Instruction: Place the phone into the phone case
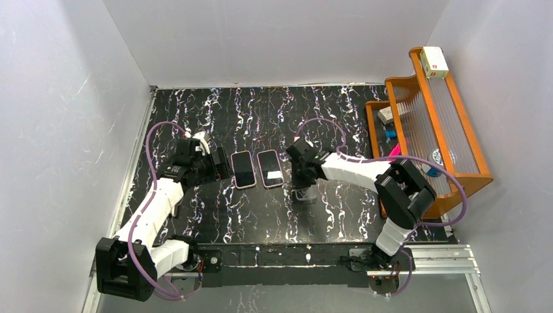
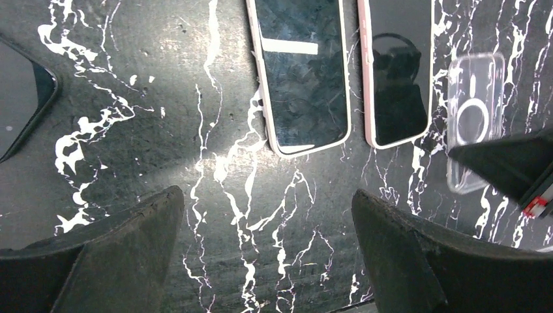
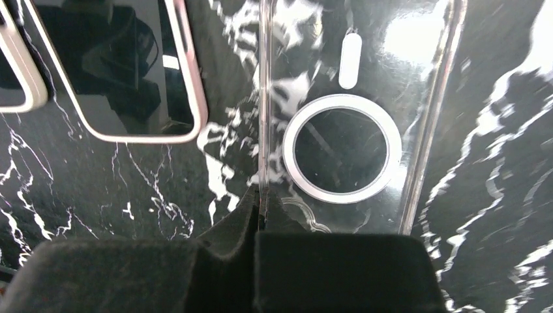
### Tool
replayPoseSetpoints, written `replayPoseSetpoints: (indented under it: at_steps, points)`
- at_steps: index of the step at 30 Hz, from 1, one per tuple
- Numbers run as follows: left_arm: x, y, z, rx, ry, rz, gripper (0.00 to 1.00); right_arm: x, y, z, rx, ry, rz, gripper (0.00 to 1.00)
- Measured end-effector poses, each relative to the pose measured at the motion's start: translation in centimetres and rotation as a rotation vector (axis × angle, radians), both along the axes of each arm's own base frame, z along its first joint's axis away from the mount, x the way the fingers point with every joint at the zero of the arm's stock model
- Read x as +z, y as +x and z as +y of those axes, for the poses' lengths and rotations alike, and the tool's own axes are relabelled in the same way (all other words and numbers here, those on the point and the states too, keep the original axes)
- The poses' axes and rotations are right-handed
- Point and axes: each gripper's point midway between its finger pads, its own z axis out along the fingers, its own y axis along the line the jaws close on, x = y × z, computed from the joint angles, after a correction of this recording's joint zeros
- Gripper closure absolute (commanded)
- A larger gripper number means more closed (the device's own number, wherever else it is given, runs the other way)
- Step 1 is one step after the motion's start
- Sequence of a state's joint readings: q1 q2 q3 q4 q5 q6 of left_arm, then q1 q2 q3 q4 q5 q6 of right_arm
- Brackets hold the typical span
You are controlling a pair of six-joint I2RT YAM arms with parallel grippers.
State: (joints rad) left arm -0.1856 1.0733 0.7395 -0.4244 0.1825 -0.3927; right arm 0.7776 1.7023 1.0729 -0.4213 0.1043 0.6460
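Two phones with pale pink rims lie screen up side by side on the black marbled table point(image 1: 215, 215), one point(image 1: 243, 169) point(image 2: 300, 72) to the left of the other point(image 1: 270, 167) point(image 2: 398, 72) point(image 3: 124, 72). Just right of them lies the clear phone case point(image 1: 304, 193) point(image 2: 475, 117) point(image 3: 352, 130), which has a white ring in its back. My right gripper point(image 1: 302, 179) point(image 3: 262, 199) is shut on the case's left rim. My left gripper point(image 1: 218, 166) point(image 2: 267, 222) stands open over bare table just short of the left phone, with nothing between its fingers point(image 2: 130, 248).
An orange wooden rack point(image 1: 424, 130) with small items stands at the right edge, a white box point(image 1: 433, 62) on its top. A dark flat thing point(image 2: 19, 98) shows at the left edge of the left wrist view. White walls close in the table.
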Motion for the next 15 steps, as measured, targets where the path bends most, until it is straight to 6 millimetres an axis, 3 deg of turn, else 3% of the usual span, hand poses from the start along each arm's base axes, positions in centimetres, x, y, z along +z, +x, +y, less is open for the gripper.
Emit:
replayPoseSetpoints:
  at_steps: [4,12,15]
  points:
    - [0.0,0.1,0.6,0.022,0.024,-0.009,0.02,-1.2,-2.7,0.6,-0.051,-0.009,0.026,0.99]
    - [-0.3,0.3,2.0,0.079,0.088,-0.009,0.02,-1.2,-3.9,-1.0,-0.187,-0.003,-0.026,0.99]
    - [-0.4,0.2,2.3,0.093,0.099,-0.003,0.02,-1.5,-4.4,-1.9,-0.208,-0.006,-0.034,0.92]
